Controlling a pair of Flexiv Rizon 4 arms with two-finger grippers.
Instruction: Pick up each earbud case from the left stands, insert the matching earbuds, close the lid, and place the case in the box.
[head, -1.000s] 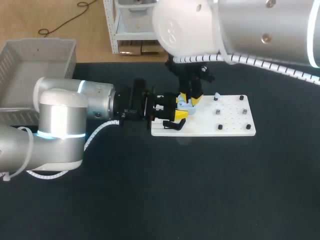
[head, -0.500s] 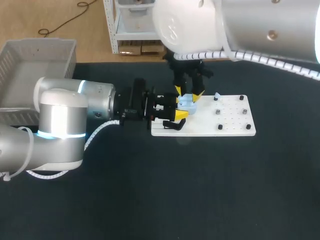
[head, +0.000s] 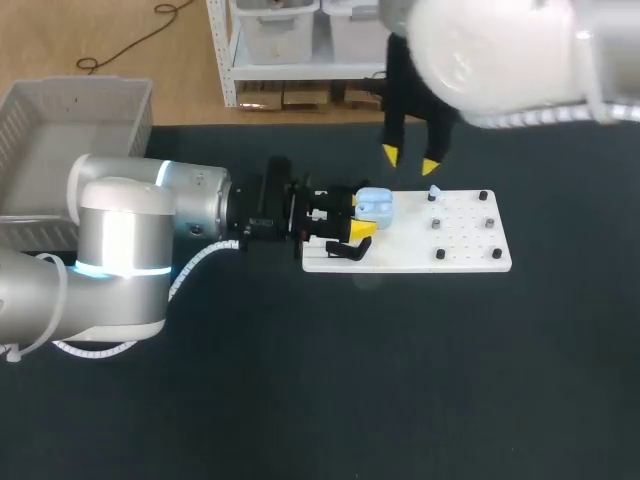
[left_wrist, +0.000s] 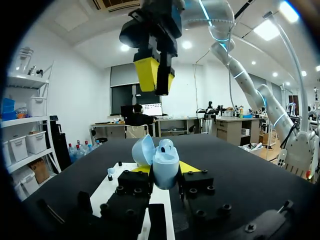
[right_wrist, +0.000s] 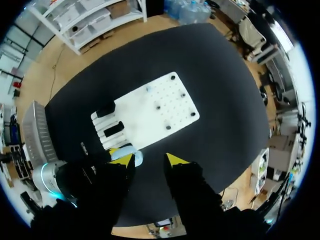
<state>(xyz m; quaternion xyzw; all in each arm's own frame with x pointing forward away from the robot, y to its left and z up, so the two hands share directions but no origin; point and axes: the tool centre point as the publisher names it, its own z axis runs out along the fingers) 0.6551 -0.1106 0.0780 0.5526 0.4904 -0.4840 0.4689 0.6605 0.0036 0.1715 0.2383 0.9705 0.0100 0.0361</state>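
Observation:
A light blue earbud case with its lid open is held over the left end of the white board. My left gripper is shut on the case from two sides, as the left wrist view shows. An earbud sticks up from the case's top. Another small blue earbud stands on a peg of the board. My right gripper hangs open and empty, well above the case and a little to its right. In its own view the right gripper looks down on the case.
Black stands sit at the board's left end, under my left gripper. Several dark pegs dot the board's right half. A grey basket stands at the far left of the dark table.
My right gripper has opened, lifted off the case and drawn back to the right. My left gripper has kept still with the case.

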